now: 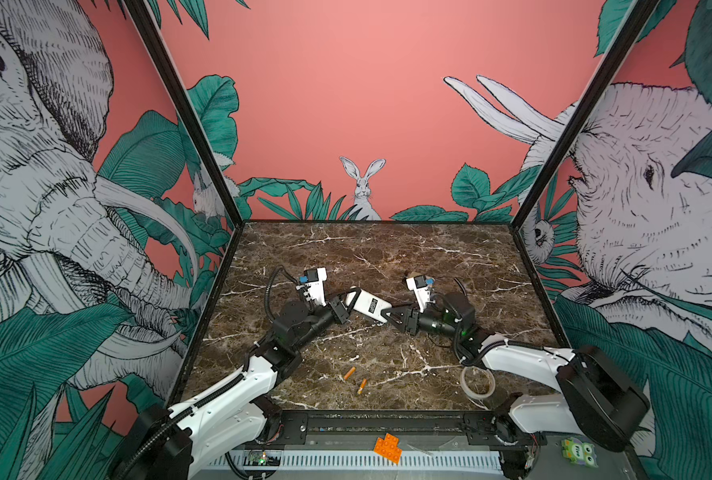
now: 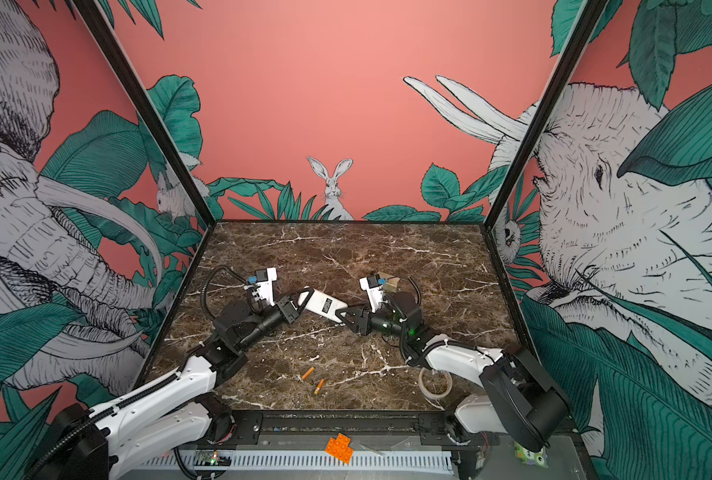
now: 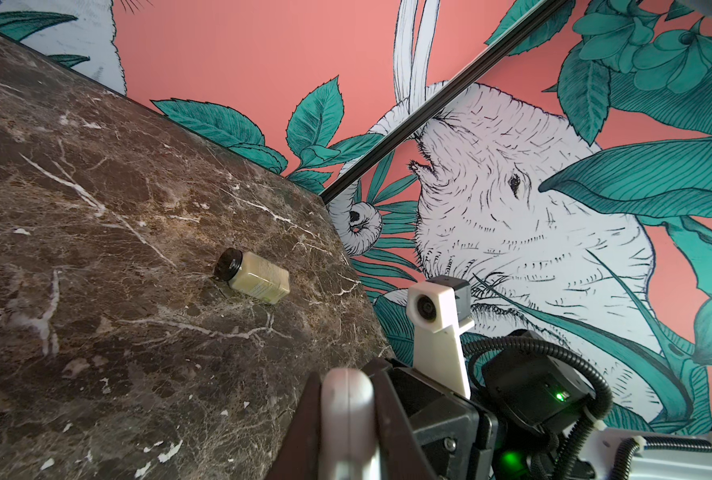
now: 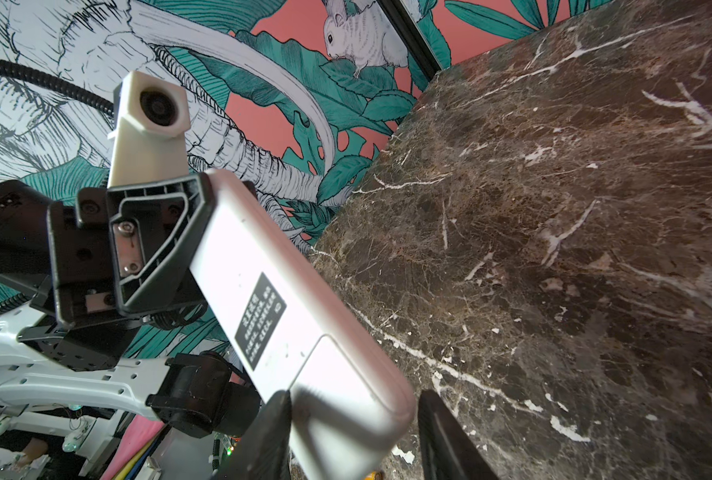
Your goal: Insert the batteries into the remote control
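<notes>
Brown marble tabletop [image 1: 387, 257], walled with jungle prints of elephants and a rabbit. Over its middle the remote control [image 1: 366, 306] is held off the surface, white back and black label up, lying lengthwise between the two arms. The left gripper [image 1: 349, 300] is clamped tight on its left end. The right gripper [image 1: 387, 318] straddles the other end with its jaws apart: in the right wrist view one finger sits right at the casing's edge, and a sliver of marble shows between the other finger and the remote [image 4: 304, 332]. Toward the front edge, well apart from the remote, a battery [image 1: 349, 373] and a second battery [image 1: 362, 386] lie loose, near each other but not touching. To their right a clear tape roll [image 1: 477, 382] lies partly under the right forearm. Behind the right wrist a small black-capped bottle [image 3: 254, 277] lies on its side. An orange studded brick [image 1: 387, 448] sits on the front rail, off the marble
</notes>
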### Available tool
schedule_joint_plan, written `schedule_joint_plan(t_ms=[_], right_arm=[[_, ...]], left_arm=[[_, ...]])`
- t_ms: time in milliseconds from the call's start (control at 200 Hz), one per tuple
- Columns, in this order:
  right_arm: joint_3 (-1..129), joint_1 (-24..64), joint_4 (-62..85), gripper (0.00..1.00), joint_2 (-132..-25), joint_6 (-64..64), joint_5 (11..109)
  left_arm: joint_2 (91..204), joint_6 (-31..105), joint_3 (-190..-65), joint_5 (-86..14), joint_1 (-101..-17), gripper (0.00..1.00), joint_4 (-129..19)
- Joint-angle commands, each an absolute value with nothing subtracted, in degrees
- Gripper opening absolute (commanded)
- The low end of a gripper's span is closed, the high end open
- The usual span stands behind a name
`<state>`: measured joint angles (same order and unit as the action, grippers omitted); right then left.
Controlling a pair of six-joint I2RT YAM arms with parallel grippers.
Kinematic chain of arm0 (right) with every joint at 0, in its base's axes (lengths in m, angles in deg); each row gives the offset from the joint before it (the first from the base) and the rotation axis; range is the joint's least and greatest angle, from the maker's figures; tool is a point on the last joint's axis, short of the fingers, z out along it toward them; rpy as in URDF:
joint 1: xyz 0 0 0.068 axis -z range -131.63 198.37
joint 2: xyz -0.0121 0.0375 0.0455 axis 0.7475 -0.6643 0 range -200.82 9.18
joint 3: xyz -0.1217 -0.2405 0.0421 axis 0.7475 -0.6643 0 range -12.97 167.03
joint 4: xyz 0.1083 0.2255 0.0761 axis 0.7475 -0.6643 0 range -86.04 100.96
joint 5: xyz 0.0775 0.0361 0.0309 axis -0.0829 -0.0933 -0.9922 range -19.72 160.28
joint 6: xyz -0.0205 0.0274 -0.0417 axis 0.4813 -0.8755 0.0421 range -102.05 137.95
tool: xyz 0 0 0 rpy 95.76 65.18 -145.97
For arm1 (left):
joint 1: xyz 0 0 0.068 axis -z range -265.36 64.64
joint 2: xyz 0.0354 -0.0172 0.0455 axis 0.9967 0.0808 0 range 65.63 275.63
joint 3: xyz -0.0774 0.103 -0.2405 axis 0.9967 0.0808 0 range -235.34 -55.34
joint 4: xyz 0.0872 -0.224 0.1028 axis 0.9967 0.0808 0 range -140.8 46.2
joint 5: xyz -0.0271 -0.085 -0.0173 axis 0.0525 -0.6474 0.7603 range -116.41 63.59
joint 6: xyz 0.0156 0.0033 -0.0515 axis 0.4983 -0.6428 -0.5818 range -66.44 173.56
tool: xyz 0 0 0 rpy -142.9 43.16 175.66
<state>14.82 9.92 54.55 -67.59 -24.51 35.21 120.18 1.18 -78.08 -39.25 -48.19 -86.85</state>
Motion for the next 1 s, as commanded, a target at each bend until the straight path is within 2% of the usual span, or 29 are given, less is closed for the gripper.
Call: schedule_joint_plan(t_ms=[0,525,995], right_arm=[[16.12,10.14,59.30,0.47,-68.44,-26.41,33.73],[15.94,10.49,63.83,0.25,-70.12,-28.63,31.87],[14.71,11.29,64.29,0.18,-68.80,-28.91,31.54]], left_arm=[[120.33,-0.65,-77.72,-40.35,-48.37,0.00,-93.31],[123.21,-2.08,-78.19,-43.59,-48.37,0.00,-98.25],[119.99,0.65,-77.75,-40.34,-48.36,0.00,-91.47]])
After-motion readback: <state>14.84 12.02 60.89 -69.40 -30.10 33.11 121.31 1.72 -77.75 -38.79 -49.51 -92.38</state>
